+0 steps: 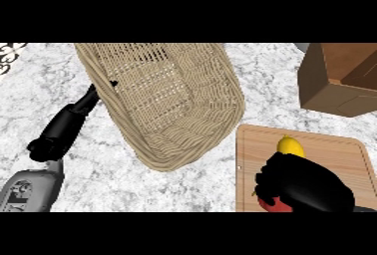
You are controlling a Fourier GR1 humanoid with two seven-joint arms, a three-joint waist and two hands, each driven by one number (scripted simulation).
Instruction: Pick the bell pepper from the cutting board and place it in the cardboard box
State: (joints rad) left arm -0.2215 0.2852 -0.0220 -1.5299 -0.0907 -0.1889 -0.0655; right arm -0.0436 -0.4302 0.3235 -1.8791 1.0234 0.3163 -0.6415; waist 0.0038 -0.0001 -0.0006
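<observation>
A wooden cutting board (pixel 335 149) lies at the lower right. My right hand (pixel 302 184) sits over its near half, fingers curled down round the bell pepper. The pepper's yellow end (pixel 290 145) pokes out past the far side of the hand, and a red patch (pixel 271 203) shows under the hand's near left edge. Most of the pepper is hidden. The open cardboard box (pixel 340 82) stands at the upper right, beyond the board. My left hand (pixel 72 117) lies at the left with straight fingers against the basket's outer wall.
A large wicker basket (pixel 169 94) fills the middle of the marble counter, between my two arms, its right rim close to the board's left edge. A strip of bare counter separates the board from the box.
</observation>
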